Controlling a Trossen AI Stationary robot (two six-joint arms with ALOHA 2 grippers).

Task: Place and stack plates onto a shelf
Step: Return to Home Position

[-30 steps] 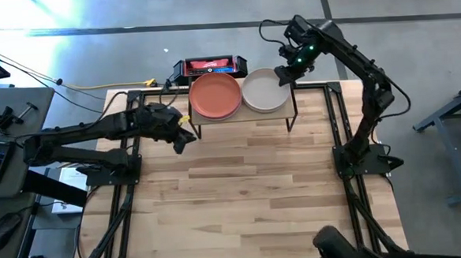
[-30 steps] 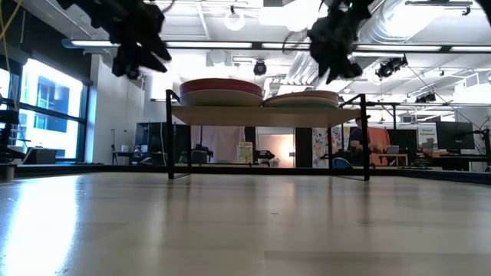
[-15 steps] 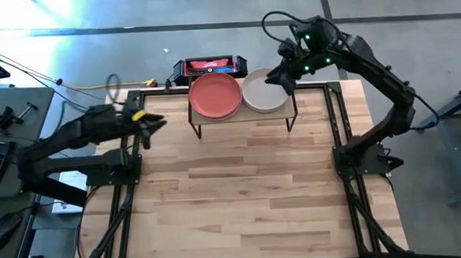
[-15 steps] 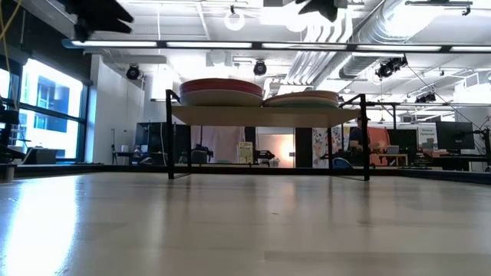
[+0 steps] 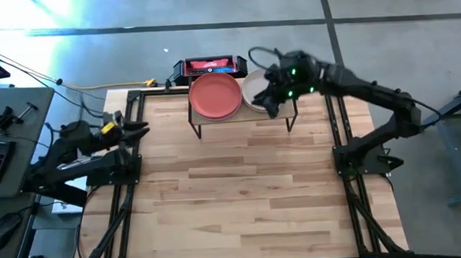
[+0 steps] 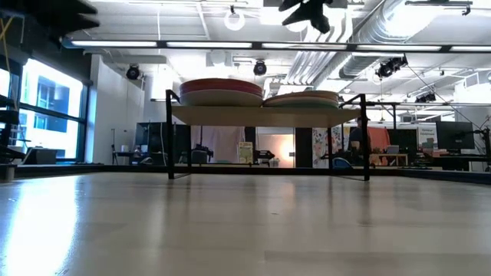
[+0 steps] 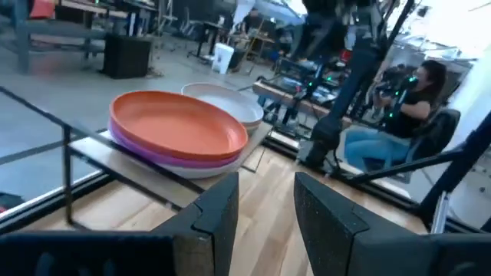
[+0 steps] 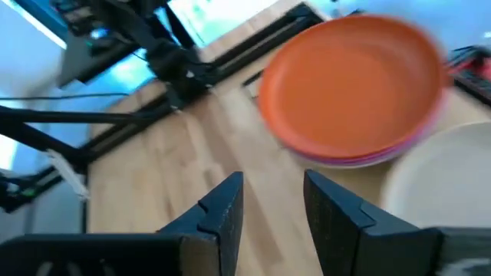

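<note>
Two stacks of round, shallow, matte plates sit side by side on the one shelf [image 6: 261, 116], a light-wood board on thin black legs. The terracotta-topped stack [image 5: 215, 96] shows a purple plate [image 7: 165, 153] and a pale one beneath it. The other stack is topped by an off-white plate [image 7: 224, 100]. My right claw [image 5: 265, 103] hovers above that plate, fingers spread, empty. My left claw [image 5: 139, 127], also spread and empty, has both stacks ahead of it, close together.

Orange-topped stack [image 5: 215, 96] & off-white stack [image 5: 252, 91] side-by-side on shelf [image 6: 265, 116].
</note>
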